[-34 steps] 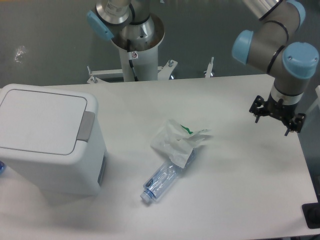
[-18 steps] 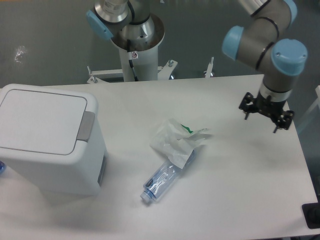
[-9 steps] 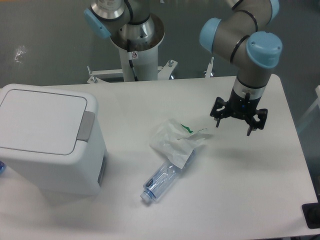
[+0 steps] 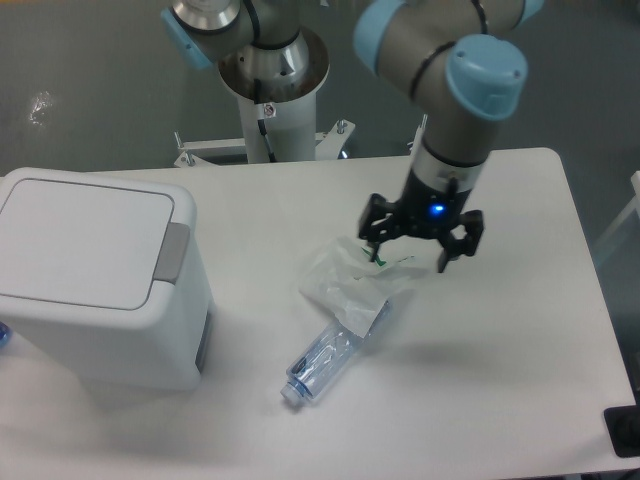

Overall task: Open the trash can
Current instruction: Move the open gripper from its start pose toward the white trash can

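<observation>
Crumpled clear plastic bag with green print mid white table. Clear plastic bottle lying on its side, bottom end tucked under the bag.

The trash can runs off the left edge, so its far side is out of sight, and a small blue thing beside it is cut to a sliver too small to name. The crumpled plastic bag hides the bottle's bottom end. The arm is cropped along the top, and a dark object is clipped bottom right.
</observation>
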